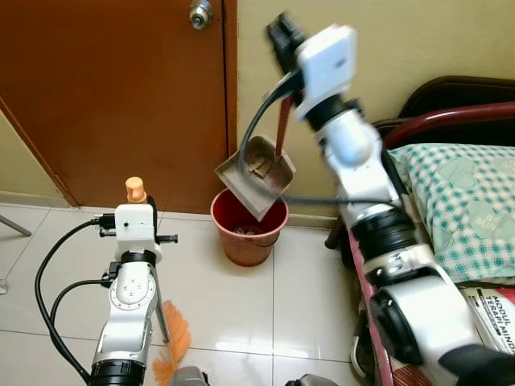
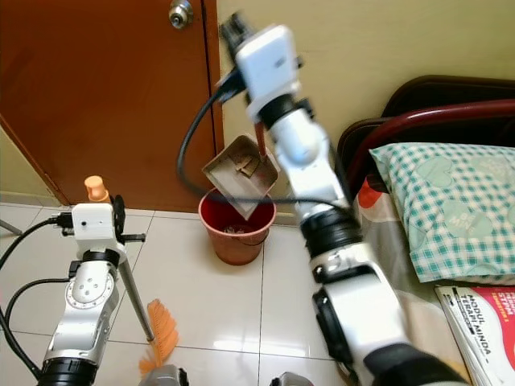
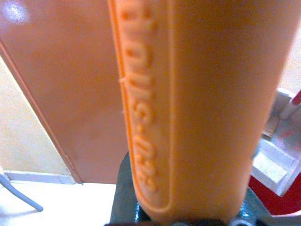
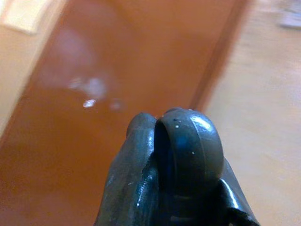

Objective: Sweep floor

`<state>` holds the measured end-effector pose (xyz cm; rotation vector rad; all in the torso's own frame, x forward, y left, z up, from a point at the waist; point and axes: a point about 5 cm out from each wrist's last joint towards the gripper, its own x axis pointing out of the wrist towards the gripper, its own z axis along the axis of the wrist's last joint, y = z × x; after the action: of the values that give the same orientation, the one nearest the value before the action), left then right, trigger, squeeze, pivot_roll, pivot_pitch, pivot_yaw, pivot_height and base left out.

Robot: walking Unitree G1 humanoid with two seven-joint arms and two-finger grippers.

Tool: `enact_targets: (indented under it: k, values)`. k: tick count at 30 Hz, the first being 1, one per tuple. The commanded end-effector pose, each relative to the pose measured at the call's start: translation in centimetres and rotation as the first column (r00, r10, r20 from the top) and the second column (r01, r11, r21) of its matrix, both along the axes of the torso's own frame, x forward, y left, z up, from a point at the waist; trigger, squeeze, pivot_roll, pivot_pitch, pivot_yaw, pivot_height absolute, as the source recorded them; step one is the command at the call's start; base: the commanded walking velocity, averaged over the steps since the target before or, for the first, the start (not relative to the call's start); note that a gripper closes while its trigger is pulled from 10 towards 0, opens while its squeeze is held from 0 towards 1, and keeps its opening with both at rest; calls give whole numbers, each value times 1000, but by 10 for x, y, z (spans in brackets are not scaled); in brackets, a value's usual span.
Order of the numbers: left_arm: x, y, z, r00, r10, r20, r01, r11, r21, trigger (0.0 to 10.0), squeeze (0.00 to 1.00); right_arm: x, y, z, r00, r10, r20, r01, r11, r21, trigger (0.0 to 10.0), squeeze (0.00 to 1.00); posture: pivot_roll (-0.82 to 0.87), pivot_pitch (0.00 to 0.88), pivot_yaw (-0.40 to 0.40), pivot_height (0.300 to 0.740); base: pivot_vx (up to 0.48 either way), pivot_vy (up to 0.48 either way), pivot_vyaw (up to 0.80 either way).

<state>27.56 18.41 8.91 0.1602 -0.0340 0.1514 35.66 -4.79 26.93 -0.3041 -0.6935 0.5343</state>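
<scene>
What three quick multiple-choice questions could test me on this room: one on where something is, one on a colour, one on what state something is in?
1. Where is the dustpan?
A. Flat on the floor
B. Propped in the bin
C. On the bed

2. What colour is the bin?
A. Blue
B. Red
C. White

3. How is the dustpan placed?
A. Tipped, open mouth facing down toward the bin
B. Level
C. Upside down on the tiles

Answers:
1. B, since the pan rests propped in the bin by the door.
2. B, its rim and walls are red.
3. A, the pan slants with its lower edge in the bin's opening. The left gripper holds the orange broom.
</scene>
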Motion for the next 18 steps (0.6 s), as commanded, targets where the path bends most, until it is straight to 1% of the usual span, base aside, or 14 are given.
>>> enact_targets:
  k: [1,2,3,4,5,6,7,11,12,13,14,16,18]
  values:
    - [3,-5,2,1000,-19,3,19,1000,-15,10000,0,-13,13,9,989,77,125,-69,995,-74,10000,0,17,40,-35,740,0,0,0]
    - [3,-5,2,1000,-19,4,19,1000,-15,10000,0,-19,21,0,983,125,135,-106,984,-141,10000,0,18,41,-38,740,0,0,0]
    - [3,-5,2,1000,-19,4,19,1000,-15,10000,0,-19,21,0,983,125,135,-106,984,-141,10000,0,18,41,-38,740,0,0,0]
    - [3,-5,2,1000,-19,4,19,1000,-15,10000,0,-22,25,-6,979,154,136,-129,975,-179,10000,0,18,41,-38,740,0,0,0]
    - [4,-7,2,1000,-21,5,22,1000,-16,10000,0,-28,34,-32,971,215,103,-172,931,-321,10000,0,18,39,-42,740,0,0,0]
    - [4,-7,2,1000,-23,6,23,1000,-17,10000,0,-30,35,-40,969,227,93,-180,916,-358,10000,0,18,39,-42,740,0,0,0]
    - [4,-8,2,1000,-25,7,25,1000,-18,10000,0,-32,35,-47,968,236,85,-189,908,-375,10000,0,18,39,-42,740,0,0,0]
    - [5,-11,3,999,-32,10,32,999,-18,10000,0,-34,34,-54,967,243,72,-199,905,-377,10000,0,19,38,-43,740,0,0,0]
    - [5,-11,3,999,-36,12,36,999,-17,10000,0,-34,33,-56,967,247,61,-206,901,-381,10000,0,17,37,-40,740,0,0,0]
    - [6,-11,3,999,-38,12,38,999,-17,10000,0,-35,33,-60,964,262,35,-228,889,-396,10000,0,15,35,-39,740,0,0,0]
    - [6,-11,3,999,-38,12,38,999,-17,10000,0,-35,33,-60,964,262,35,-228,889,-396,10000,0,15,35,-39,740,0,0,0]
    - [7,-11,4,999,-39,12,40,999,-17,10000,0,-35,33,-63,963,267,31,-229,876,-424,10000,0,13,33,-38,740,0,0,0]
    - [7,-11,4,999,-42,13,42,999,-17,10000,0,-34,32,-63,967,253,43,-211,880,-425,10000,0,14,32,-37,740,0,0,0]
